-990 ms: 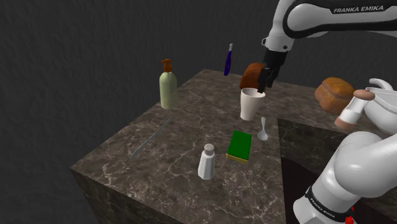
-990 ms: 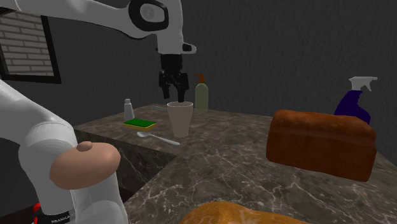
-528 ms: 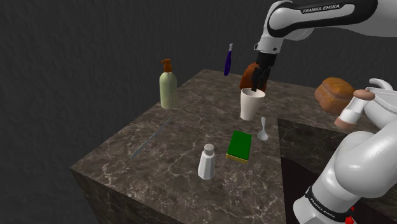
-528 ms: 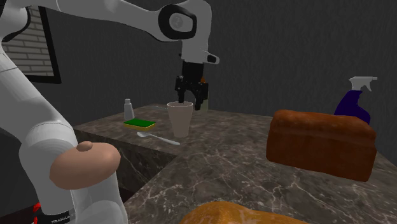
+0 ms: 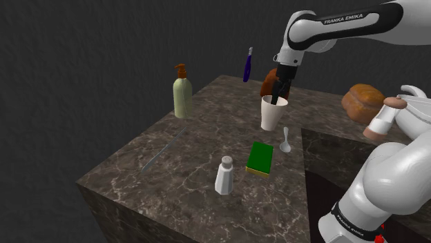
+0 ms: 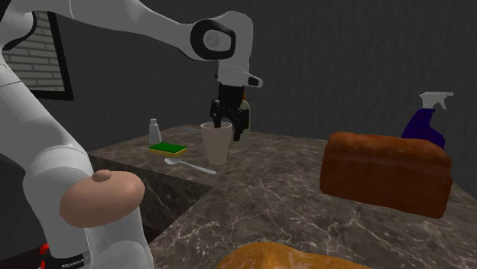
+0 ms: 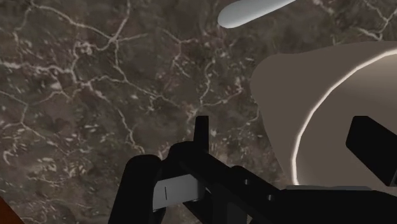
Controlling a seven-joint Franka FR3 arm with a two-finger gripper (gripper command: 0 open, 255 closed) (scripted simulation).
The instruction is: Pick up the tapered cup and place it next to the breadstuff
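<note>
In the shoulder view we see the tapered cup [image 5: 273, 114], off-white, standing upright on the dark marble counter [image 5: 193, 138], toward its far side. The black gripper [image 5: 280, 93] hangs at the cup's rim, pointing down, its tips at the lip. Just behind the cup lies a brown loaf [image 5: 268, 81], and a rounder bread [image 5: 362, 102] sits well apart toward this view's right. A spoon [image 5: 286, 141] lies near the cup's foot, a green sponge [image 5: 260, 158] just beside the spoon, and a white shaker [image 5: 224, 175] nearer us. A soap bottle [image 5: 182, 93] stands at the counter's left edge and a purple spray bottle [image 5: 247, 65] at the far edge.

In the second exterior view the cup [image 6: 216, 145] stands between the sponge [image 6: 167, 148] and the loaf [image 6: 382, 172], well apart from the loaf. The gripper [image 6: 229, 122] comes down on the cup's rim on the side toward the loaf.

In the wrist view the fingers [image 7: 201, 133] stand apart: one is outside the cup [image 7: 299, 83], over bare marble, and the other is inside its mouth, so the wall runs between them. We cannot tell whether either finger touches the wall. The cup rests on the counter, with the spoon [image 7: 254, 11] just beyond it.
</note>
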